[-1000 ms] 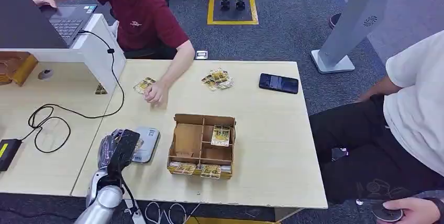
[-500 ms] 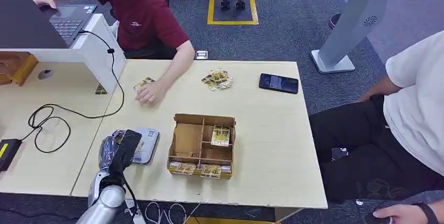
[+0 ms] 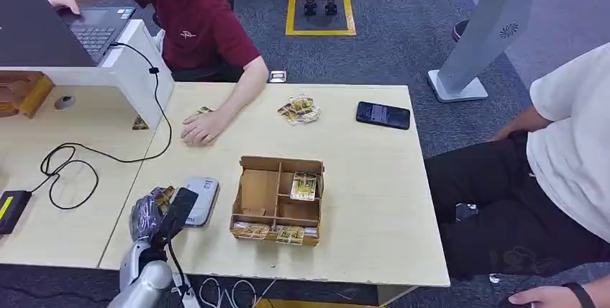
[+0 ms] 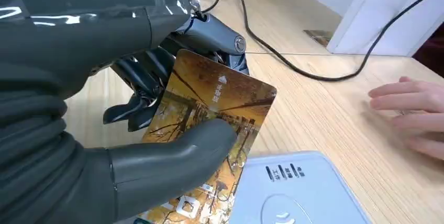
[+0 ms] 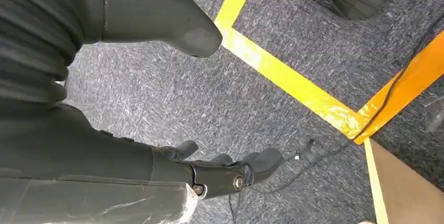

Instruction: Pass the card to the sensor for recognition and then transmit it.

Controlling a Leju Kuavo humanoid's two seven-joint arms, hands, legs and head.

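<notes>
The left arm (image 3: 142,279) rose from the head view's seven o'clock, its hand (image 3: 155,211) pinching a card (image 4: 209,109) between thumb and fingers. The right hand (image 5: 157,103) hung with fingers apart, holding nothing.

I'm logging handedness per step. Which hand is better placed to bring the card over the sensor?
Left. The left hand already pinches the card right beside the grey sensor on the table. The right hand hangs empty above the carpet.
</notes>
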